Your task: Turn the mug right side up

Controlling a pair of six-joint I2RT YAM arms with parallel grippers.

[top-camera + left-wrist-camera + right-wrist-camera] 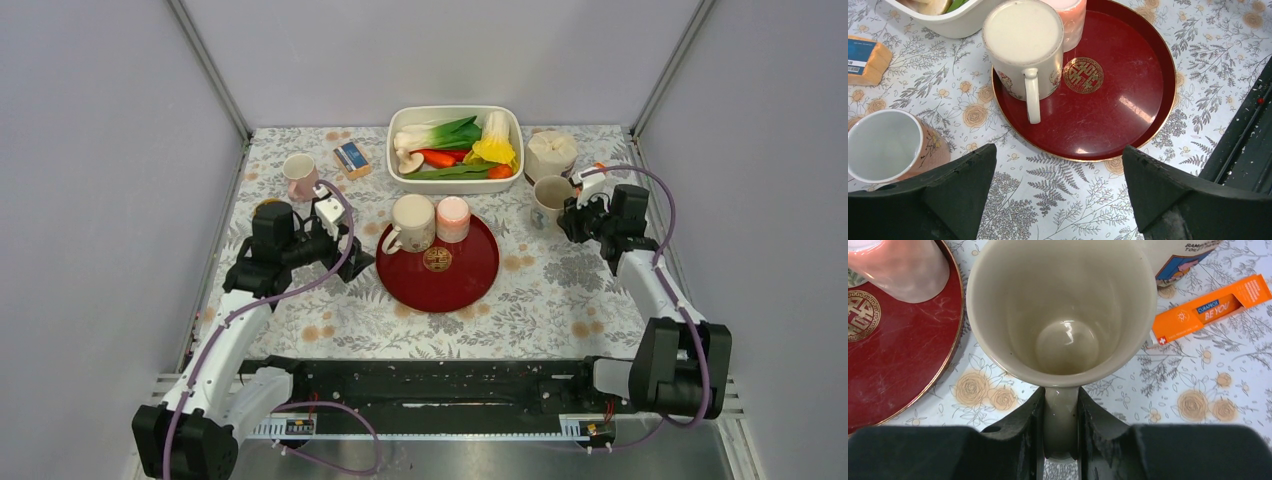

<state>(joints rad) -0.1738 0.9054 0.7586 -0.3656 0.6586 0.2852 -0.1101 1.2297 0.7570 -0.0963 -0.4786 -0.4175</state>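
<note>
A beige mug [1061,310] is held up off the table with its mouth up, empty inside; it also shows at the right of the top view [550,194]. My right gripper [1061,410] is shut on its handle [1061,425], also visible in the top view [572,212]. A cream mug [412,222] sits on the red tray [440,280] with its flat base up and handle toward the left arm; the left wrist view shows it too [1023,45]. My left gripper [1059,165] is open and empty, high over the cloth just left of the tray [1118,100], also visible from above [348,262].
A pink cup [453,218] stands on the tray beside the cream mug. A pink mug [299,176] stands mouth up at the far left. A white dish of vegetables [455,148], a paper roll [550,152], a small box [352,158] and an orange tube [1208,310] lie around.
</note>
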